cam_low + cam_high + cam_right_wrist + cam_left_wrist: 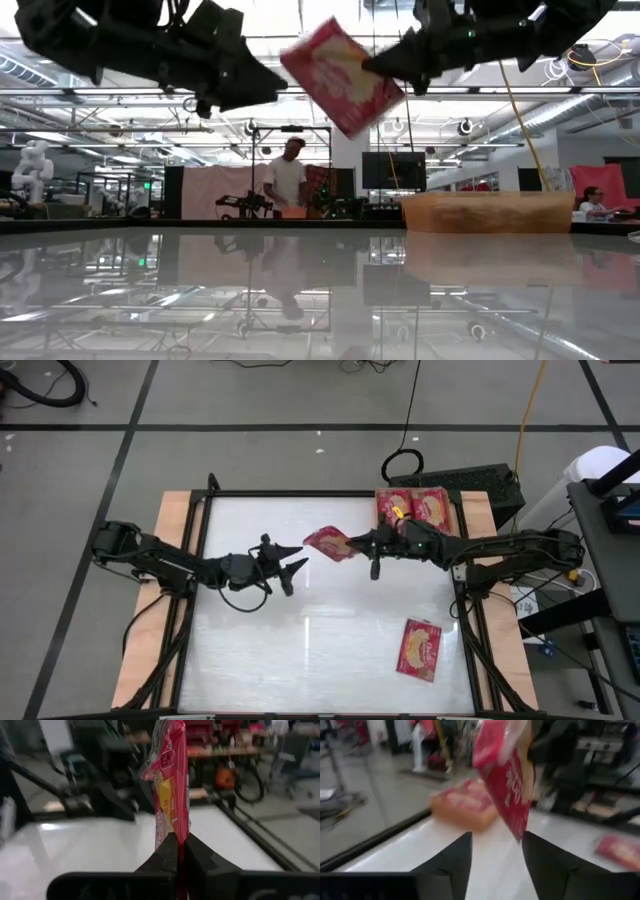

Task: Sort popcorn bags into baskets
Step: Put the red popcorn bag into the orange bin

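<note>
Table (330, 650): a glossy white top in a dark frame, seen from above, with one arm reaching in from each side.
Left arm: it reaches from the left edge toward the middle of the table.
Right arm: it reaches from the right edge toward the middle, above the table top.
Basket (412, 510): an orange tray at the far right corner of the table, with red packets lying flat inside.
Held popcorn bag (327, 543): a red packet in the air over the table's middle, tilted, between the two grippers.
Loose popcorn bag (419, 650): lies flat on the table near the right front corner, well apart from both arms.
Right gripper (352, 544): fingers pressed together on the held bag's edge; its wrist view shows the packet pinched edge-on.
Left gripper (296, 558): fingers partly open, holding nothing, just beside the held bag.
</note>
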